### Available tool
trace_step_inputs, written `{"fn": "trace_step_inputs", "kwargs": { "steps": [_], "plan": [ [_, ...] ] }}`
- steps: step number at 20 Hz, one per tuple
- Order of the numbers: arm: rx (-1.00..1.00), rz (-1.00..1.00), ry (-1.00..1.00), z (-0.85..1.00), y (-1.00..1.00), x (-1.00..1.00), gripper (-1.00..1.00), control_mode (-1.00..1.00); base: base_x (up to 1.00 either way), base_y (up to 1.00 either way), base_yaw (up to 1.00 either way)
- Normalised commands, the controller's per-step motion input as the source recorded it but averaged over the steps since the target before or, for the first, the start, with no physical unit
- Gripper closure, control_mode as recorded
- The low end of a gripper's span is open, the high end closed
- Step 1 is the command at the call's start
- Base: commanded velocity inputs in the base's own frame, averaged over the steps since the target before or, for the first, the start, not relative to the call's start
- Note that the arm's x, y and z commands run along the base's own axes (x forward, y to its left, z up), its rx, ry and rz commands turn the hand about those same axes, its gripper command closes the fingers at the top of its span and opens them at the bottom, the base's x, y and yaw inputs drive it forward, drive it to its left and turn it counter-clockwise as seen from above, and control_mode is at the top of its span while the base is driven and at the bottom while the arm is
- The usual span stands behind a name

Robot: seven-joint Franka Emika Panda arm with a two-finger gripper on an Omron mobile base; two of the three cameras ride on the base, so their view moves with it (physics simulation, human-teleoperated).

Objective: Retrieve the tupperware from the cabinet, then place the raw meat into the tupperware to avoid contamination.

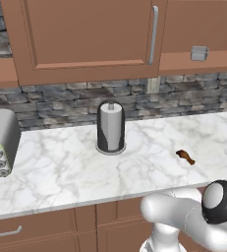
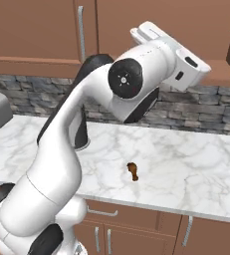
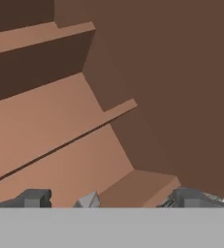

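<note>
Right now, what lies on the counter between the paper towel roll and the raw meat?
Nothing: in the left base view the marble counter is bare between the paper towel roll and the raw meat.

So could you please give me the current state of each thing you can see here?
Brown wooden wall cabinet: left door shut, right section open.
Small grey translucent tupperware: sitting on the open cabinet shelf, not grasped.
Reddish-brown raw meat chunk: lying bare on the white marble counter.
Paper towel roll in dark holder: upright.
Grey toaster: on the counter's left end.
Gripper: fingers open, empty, at the cabinet interior.
</note>
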Motion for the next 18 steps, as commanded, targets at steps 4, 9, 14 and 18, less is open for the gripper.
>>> {"fn": "trace_step_inputs", "kwargs": {
  "steps": [4, 9, 14, 18],
  "plan": [
    [-0.03, 0.0, 0.05, 0.0, 0.62, -0.18, -1.0, -1.0, 0.0, 0.0, 0.0],
    [0.0, 0.0, 0.01, 0.0, 0.55, -0.03, -1.0, -1.0, 0.0, 0.0, 0.0],
    [-0.04, 0.02, 0.0, -0.05, 0.51, 0.0, -1.0, -1.0, 0.0, 0.0, 0.0],
    [-0.05, 0.07, 0.06, 0.0, 0.33, 0.0, -1.0, -1.0, 0.0, 0.0, 0.0]
  ]
}}
